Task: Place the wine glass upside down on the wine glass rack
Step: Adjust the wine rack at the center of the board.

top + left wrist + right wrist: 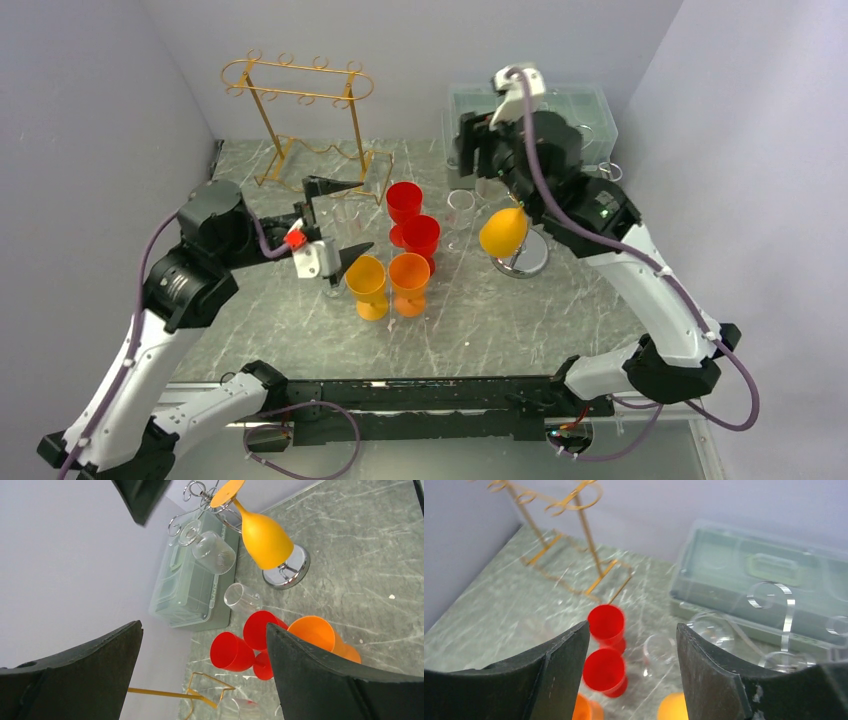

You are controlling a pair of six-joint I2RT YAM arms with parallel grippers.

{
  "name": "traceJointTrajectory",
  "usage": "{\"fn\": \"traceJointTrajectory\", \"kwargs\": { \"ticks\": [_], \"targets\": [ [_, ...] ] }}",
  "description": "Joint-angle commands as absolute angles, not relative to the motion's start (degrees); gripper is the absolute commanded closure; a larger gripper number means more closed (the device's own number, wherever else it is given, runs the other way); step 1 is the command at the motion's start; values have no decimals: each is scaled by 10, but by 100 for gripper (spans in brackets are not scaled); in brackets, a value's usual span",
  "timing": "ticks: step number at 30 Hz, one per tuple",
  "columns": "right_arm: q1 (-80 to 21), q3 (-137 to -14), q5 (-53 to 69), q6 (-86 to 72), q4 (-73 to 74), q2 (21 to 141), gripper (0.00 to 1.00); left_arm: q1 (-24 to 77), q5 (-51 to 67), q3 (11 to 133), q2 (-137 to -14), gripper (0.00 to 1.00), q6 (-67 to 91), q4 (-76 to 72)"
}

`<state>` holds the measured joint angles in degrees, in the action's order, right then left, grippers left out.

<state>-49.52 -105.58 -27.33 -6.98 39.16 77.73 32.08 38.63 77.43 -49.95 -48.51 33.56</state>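
1. At the far left stands a gold wire rack [300, 90], and we see no glass hanging on it.
2. The left gripper [204, 626] hangs level over the desk [470, 320], its jaws spread wide and gripping nothing. A clear stemmed glass [346, 220] stands roughly between them, but we cannot tell if either jaw touches it.
3. Just to the right, two red goblets [405, 200] and two orange goblets [409, 275] stand bunched together. An upright clear glass [460, 205] is near them.
4. The yellow wine glass [503, 230] already hangs bowl-down from the chrome rack [527, 260], its foot caught in a hook. Beside it hangs an inverted clear glass [212, 552].
5. The right gripper [631, 627] sits above and just beyond that rack, its jaws well parted and empty.
6. We judge the hanging done, so the step in hand is getting clear. We would lift the right arm straight up before turning away, with the jaws parted. We would avoid any sideways brush against the yellow foot or its clear neighbour, since a hung glass probably swings easily.
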Motion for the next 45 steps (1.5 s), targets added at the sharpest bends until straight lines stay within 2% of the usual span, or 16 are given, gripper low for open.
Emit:
{"fn": "traceJointTrajectory", "kwargs": {
  "ticks": [1,6,16,21,32,36,40,45],
  "targets": [
    [-432,-1106,-303,-48,429,777,34,323,410,808,-552,1,-429,274],
    [-340,-1152,-314,-25,443,799,36,340,432,860,-636,1,-418,235],
    [-145,-1180,-239,-28,427,856,38,552,326,1058,-838,0,-503,230],
    [-85,-1160,-209,-40,411,877,38,604,319,1110,-919,1,-537,201],
    [19,-1095,-77,-71,364,909,38,624,352,1061,-996,1,-634,84],
    [25,-1074,-43,-75,343,908,38,626,353,1066,-1032,5,-694,81],
    [30,-1057,-22,-78,335,902,39,630,330,1086,-1071,11,-749,81],
    [32,-1022,13,-88,315,889,43,647,269,1088,-1104,13,-789,23]
  ]
}}
